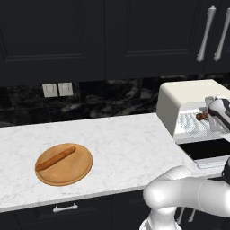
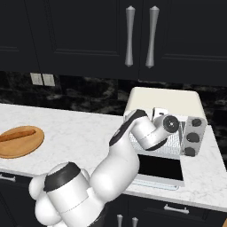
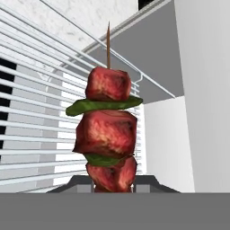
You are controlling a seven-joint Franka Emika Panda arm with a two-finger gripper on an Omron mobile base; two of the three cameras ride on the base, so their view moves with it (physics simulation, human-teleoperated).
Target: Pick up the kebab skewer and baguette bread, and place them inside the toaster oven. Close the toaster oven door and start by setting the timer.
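You are holding the kebab skewer clamped by its lower chunk in the gripper, pointed end leading, so it can slide in over the wire rack. The toaster oven is standing with its door dropped flat for access. The baguette is waiting on the round wooden board, well apart: 1 of 2 items nearly in, by my judgement.

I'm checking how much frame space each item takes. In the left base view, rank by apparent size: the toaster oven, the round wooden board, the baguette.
1. Boxy cream-white toaster oven, partly cut off by the frame edge.
2. Round wooden board, lying nearer the camera, so the gap is unsure.
3. Slim orange-brown baguette, clearly smallest, lying on the board.
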